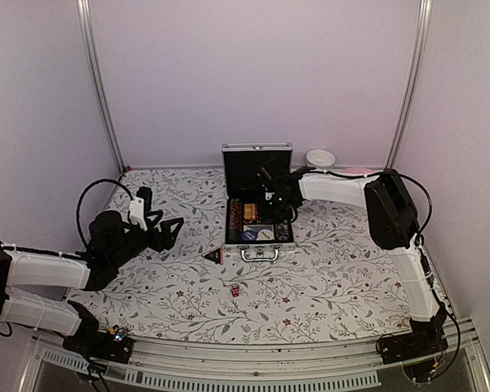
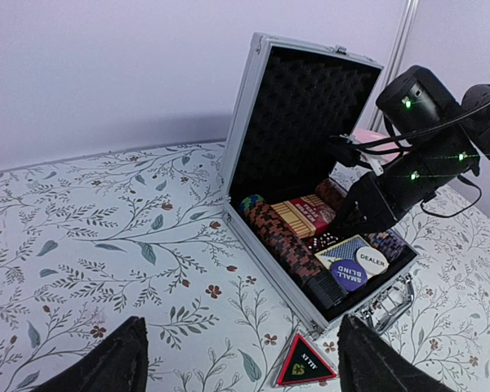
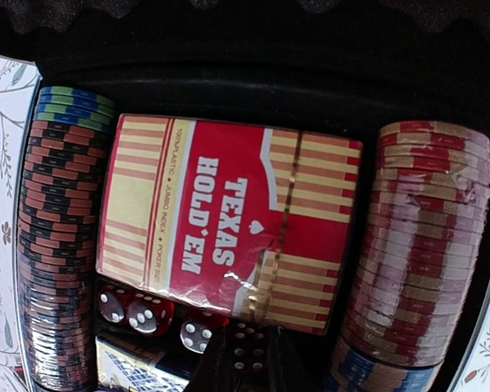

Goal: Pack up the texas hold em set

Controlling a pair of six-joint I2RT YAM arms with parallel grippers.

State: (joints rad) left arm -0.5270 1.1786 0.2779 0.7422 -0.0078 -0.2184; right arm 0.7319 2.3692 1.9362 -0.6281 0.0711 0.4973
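Desk [image 1: 327,286], floral-patterned cover: items resting directly on it.
Silver case [image 1: 258,233], open, centre; black triangular piece [image 1: 214,256] just near-left of it; red die [image 1: 235,290] nearer still; white bowl [image 1: 320,158] and pink plate [image 1: 359,171] far right.

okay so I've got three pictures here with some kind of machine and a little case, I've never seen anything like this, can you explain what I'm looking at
Two robot arms are bolted to a table with a flowered cloth. One picture looks down from above; the other two come from cameras on each wrist. An open silver case holds poker chips, a card pack and red dice. The right gripper reaches into the case; whether it holds anything is unclear. The left gripper is open and empty. A black triangle and one loose die lie outside.
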